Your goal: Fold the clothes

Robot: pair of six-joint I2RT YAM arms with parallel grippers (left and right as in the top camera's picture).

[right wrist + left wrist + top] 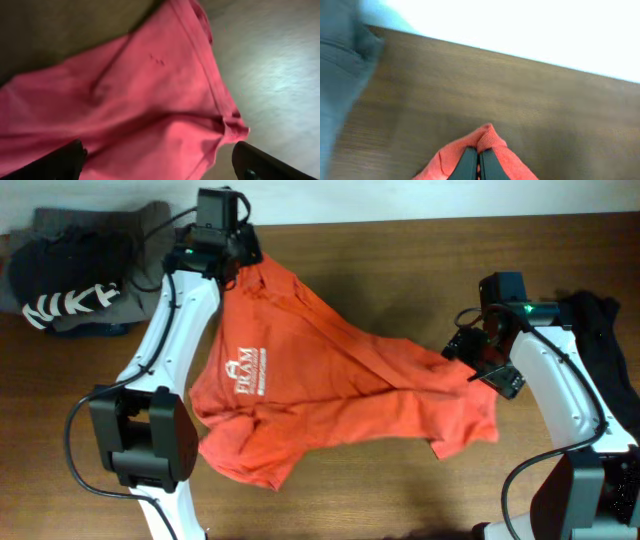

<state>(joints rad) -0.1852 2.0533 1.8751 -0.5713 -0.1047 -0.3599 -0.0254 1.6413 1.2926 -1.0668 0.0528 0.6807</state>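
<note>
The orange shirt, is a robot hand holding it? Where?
Yes. The left gripper pinches a bunched edge of the shirt; the right gripper is open.

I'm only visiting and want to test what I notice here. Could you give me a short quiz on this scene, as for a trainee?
1. True or false: the left tool is shut on a pinch of the shirt.
2. The lettering on the shirt is: A white, B black, C green.
3. Which tool stands open, with its fingers wide apart?

Key: 1 true. 2 A. 3 the right tool.
</note>
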